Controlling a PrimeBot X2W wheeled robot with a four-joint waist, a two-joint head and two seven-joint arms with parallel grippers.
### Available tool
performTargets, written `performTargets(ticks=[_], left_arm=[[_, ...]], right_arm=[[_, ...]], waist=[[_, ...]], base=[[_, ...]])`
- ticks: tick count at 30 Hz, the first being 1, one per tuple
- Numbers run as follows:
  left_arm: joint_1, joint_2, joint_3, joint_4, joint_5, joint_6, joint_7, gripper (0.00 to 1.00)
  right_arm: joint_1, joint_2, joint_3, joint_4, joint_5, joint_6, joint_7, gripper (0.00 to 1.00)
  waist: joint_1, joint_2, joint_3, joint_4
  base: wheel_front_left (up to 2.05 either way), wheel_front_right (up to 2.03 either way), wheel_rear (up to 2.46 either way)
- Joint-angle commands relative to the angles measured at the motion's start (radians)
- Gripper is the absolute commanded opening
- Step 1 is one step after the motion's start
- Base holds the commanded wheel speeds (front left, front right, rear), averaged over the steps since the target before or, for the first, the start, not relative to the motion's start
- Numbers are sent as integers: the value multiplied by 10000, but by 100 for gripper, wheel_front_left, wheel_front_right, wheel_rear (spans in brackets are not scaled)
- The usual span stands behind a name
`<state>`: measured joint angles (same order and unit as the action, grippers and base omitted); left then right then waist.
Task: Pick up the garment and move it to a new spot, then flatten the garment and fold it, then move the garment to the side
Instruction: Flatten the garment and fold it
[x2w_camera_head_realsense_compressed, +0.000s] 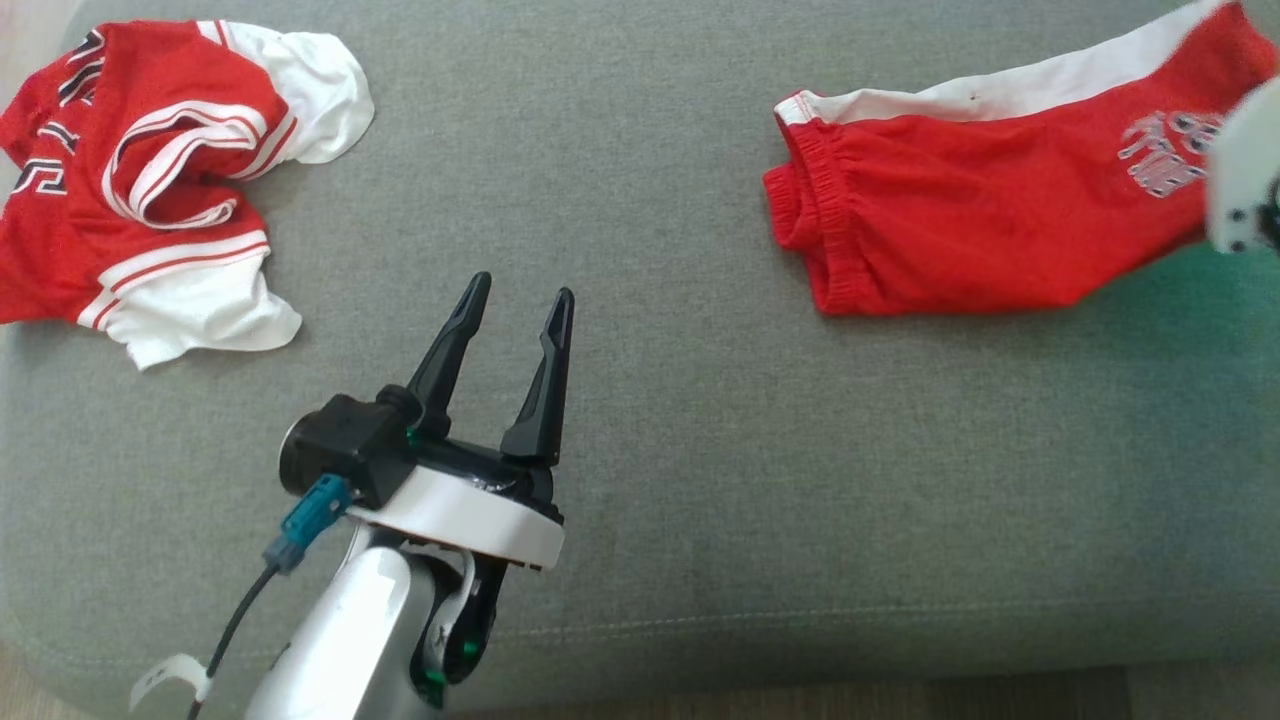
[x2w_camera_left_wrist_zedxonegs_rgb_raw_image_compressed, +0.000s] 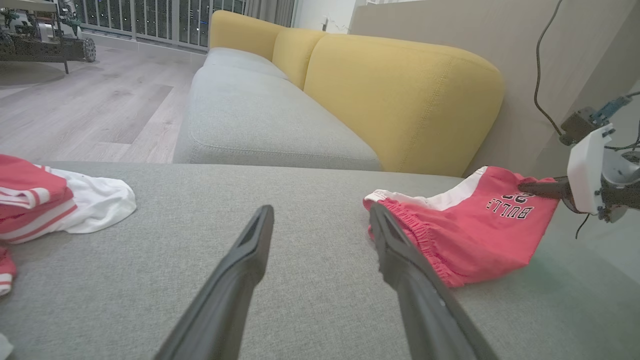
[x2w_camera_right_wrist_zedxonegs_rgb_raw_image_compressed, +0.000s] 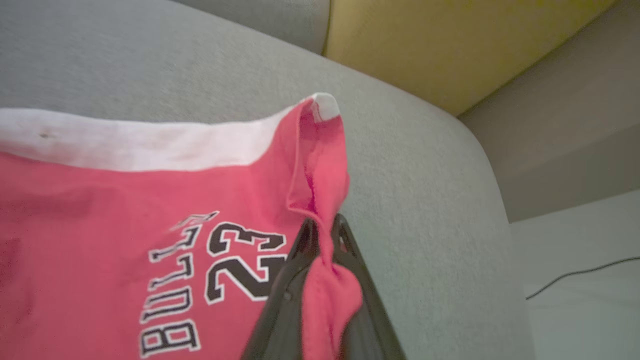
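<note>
Shorts (x2w_camera_right_wrist_zedxonegs_rgb_raw_image_compressed: 125, 200) lie pinched at one edge — inside right hand (x2w_camera_right_wrist_zedxonegs_rgb_raw_image_compressed: 322, 227).

Wide stretch of grey cushion (x2w_camera_head_realsense_compressed: 680, 200) free for you between the garments, jersey (x2w_camera_head_realsense_compressed: 150, 170) heaped at its left end, red shorts (x2w_camera_head_realsense_compressed: 960, 220) across the right, your left hand (x2w_camera_head_realsense_compressed: 522, 290) spread over the near middle, yellow backrest (x2w_camera_left_wrist_zedxonegs_rgb_raw_image_compressed: 400, 95) rising behind the shorts.
</note>
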<state>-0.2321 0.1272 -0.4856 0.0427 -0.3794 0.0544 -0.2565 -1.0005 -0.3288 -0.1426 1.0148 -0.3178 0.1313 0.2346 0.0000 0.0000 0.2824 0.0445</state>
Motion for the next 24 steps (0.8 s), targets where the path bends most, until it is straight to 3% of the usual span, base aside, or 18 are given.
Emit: performTargets(ticks=[1, 11, 24], left_arm=[[-144, 151, 313, -295, 62, 63, -37, 100], [-94, 128, 202, -188, 26, 94, -39, 100], [-2, 23, 119, -122, -86, 71, -45, 100]], right_arm=[[-38, 187, 169, -570, -54, -6, -64, 0], [881, 1059, 1646, -2807, 455, -6, 250, 0], [2551, 1043, 4199, -6132, 2415, -6, 1970, 0]], waist=[[0, 0, -28, -33], [0, 0, -342, 36], [0, 0, -489, 605]], base=[[0, 0, 0], [0, 0, 0], [0, 0, 0]])
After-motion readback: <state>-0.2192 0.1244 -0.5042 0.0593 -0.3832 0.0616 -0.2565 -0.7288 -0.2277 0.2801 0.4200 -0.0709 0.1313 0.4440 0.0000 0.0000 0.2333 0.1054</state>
